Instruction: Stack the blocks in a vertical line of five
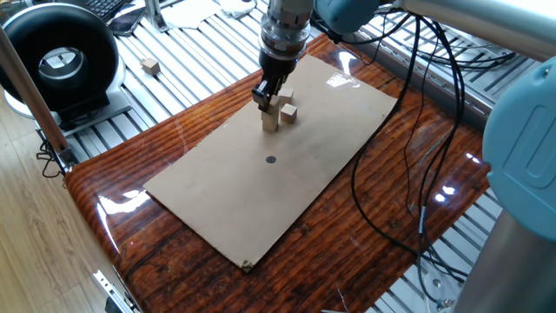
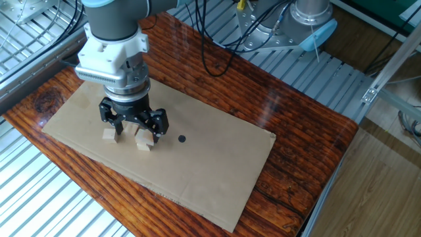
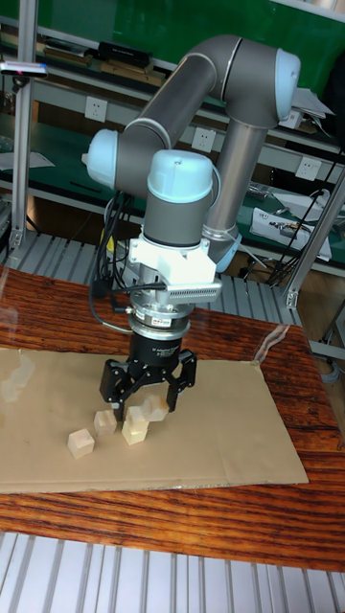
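Two pale wooden blocks form a short stack point(image 2: 143, 139) on the cardboard sheet point(image 2: 197, 171), the upper one point(image 3: 150, 412) sitting a little askew on the lower one point(image 3: 134, 433). My gripper point(image 2: 133, 125) hangs open right over the stack, a finger on each side of the top block and not touching it. Two more loose blocks point(image 2: 110, 135) lie just left of the stack, shown too in the tall fixed view point(image 3: 81, 443). In one fixed view the stack point(image 1: 271, 120) stands under the gripper point(image 1: 268, 94) with the loose blocks point(image 1: 289, 112) beside it.
A small dark round spot point(image 2: 182, 139) marks the cardboard right of the stack. Another tan cube point(image 1: 151, 65) lies off the table on the metal slats at the far left. Black cables point(image 1: 382, 200) trail over the glossy wooden tabletop point(image 1: 156, 252). A black round device point(image 1: 56, 61) stands at the left.
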You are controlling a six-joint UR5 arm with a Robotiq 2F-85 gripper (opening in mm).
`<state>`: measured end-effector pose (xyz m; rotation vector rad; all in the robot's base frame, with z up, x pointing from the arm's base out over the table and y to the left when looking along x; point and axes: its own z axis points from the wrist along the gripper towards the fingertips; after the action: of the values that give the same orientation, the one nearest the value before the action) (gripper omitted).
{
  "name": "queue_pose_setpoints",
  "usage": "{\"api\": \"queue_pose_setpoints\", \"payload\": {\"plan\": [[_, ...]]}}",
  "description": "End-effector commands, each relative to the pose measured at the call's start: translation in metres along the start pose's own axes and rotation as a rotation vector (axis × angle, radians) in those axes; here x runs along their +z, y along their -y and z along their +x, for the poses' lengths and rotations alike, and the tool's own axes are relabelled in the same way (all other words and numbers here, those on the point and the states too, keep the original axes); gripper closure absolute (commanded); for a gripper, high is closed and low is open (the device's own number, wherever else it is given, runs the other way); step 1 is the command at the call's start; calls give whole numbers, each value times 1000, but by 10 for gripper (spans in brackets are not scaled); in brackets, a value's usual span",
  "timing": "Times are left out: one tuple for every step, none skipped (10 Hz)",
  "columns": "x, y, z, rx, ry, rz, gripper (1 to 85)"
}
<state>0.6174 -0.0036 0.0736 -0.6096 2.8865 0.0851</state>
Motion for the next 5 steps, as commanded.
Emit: {"api": "queue_pose_setpoints", "payload": {"plan": [[-1, 2, -1, 10, 6, 2, 120], [-1, 1, -1, 12, 5, 0, 143], [-1, 1, -2, 15, 6, -3, 160], [0, 0, -2, 19, 8, -5, 180], [1, 0, -2, 20, 8, -5, 210]]}}
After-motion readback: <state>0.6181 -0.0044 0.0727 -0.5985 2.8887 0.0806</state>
